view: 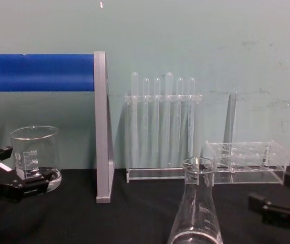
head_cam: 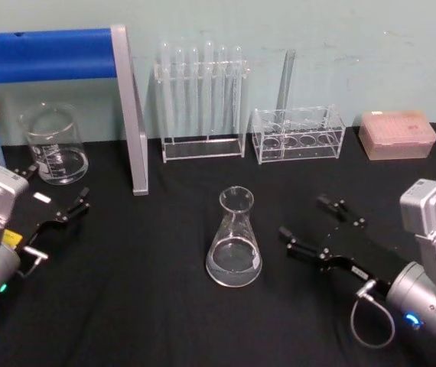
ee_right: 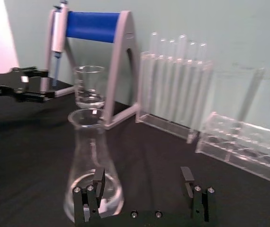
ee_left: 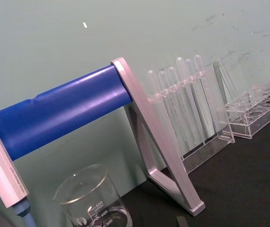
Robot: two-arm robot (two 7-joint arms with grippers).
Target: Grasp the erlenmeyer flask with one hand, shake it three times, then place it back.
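Head view: the erlenmeyer flask (head_cam: 234, 241) stands upright mid-table (head_cam: 149, 321). The right gripper (head_cam: 304, 216), jaws spread and empty, lies just right of it, not touching. The left gripper (head_cam: 56, 185) rests far left, released. Right wrist view: the flask stands ahead of one finger, not between both.

head: high, down | chest: low, level | 2 wrists: low, facing wall (ee_left: 173, 28) | 4 share test-tube rack (head_cam: 201, 107)

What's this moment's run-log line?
clear glass conical flask: upright, ungrasped; right gripper: open, beside flask, apart; left gripper: open, parked left
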